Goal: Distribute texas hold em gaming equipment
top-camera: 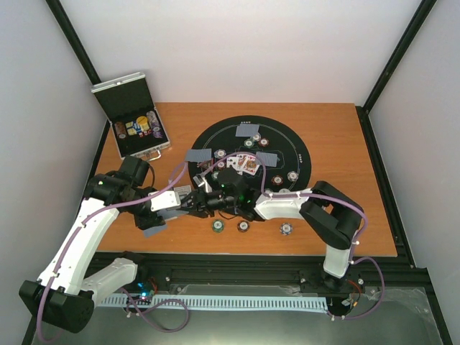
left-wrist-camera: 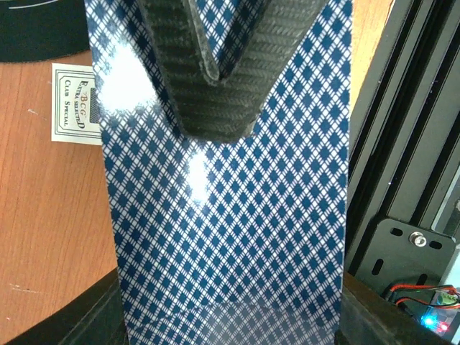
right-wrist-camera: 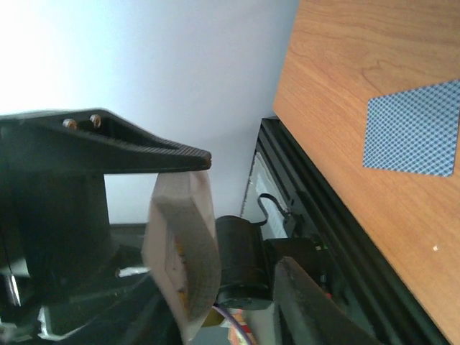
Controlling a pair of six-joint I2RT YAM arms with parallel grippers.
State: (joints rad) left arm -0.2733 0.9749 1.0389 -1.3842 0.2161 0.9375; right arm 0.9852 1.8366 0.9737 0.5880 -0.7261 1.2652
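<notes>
Clamped in the left gripper (top-camera: 167,210) above the near edge of the wooden table (top-camera: 345,215), the glossy blue diamond-backed card deck (left-wrist-camera: 230,237) looks light, slick and bendy, so the right gripper (right-wrist-camera: 246,210), jaws apart around its end, should pinch its faces.

Left claw (top-camera: 160,213) clamped on the deck, right claw (top-camera: 203,204) closing, both arms angled inward, tip-to-tip

Blue-diamond-backed deck (left-wrist-camera: 230,215) up off the worktop (top-camera: 338,215), 1 card (right-wrist-camera: 411,136) face-down on wood near the front edge. Face-down cards (top-camera: 246,129) and chips (top-camera: 277,180) dot the black mat (top-camera: 291,144); 3 more chips sit just in front.
</notes>
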